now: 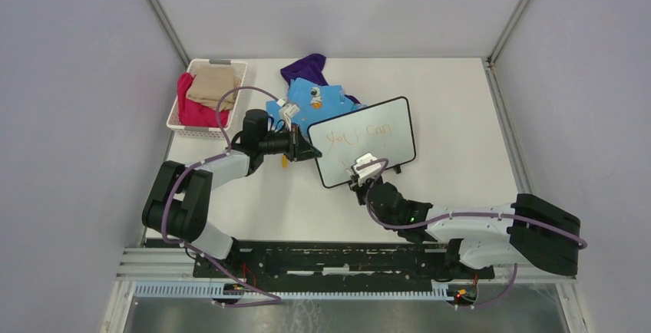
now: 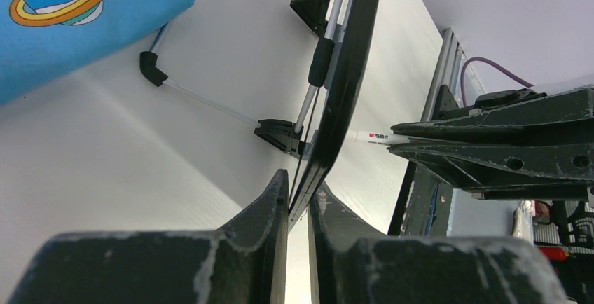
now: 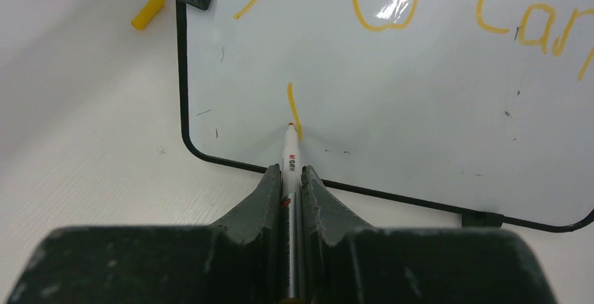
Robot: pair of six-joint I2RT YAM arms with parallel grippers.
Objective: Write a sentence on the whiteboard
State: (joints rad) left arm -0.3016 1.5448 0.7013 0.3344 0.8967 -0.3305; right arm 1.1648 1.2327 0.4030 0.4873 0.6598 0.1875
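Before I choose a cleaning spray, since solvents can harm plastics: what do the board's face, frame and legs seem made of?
The board face: smooth glossy white with glare streaks, likely a coated or laminated sheet. The frame: thin matte black, probably plastic. The legs: thin silvery rods, seemingly metal, with black plastic-looking joints.

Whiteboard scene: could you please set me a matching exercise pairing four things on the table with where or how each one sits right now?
Things:
1. whiteboard
2. marker
3. yellow cap
4. white basket

Places or states:
A. lying loose on the table, just off the board's corner
B. pinched at its edge by the left fingers
C. held in the right fingers, tip at the end of a fresh stroke
D. at the far left corner, holding folded clothes

Pairs: 1-B, 2-C, 3-A, 4-D
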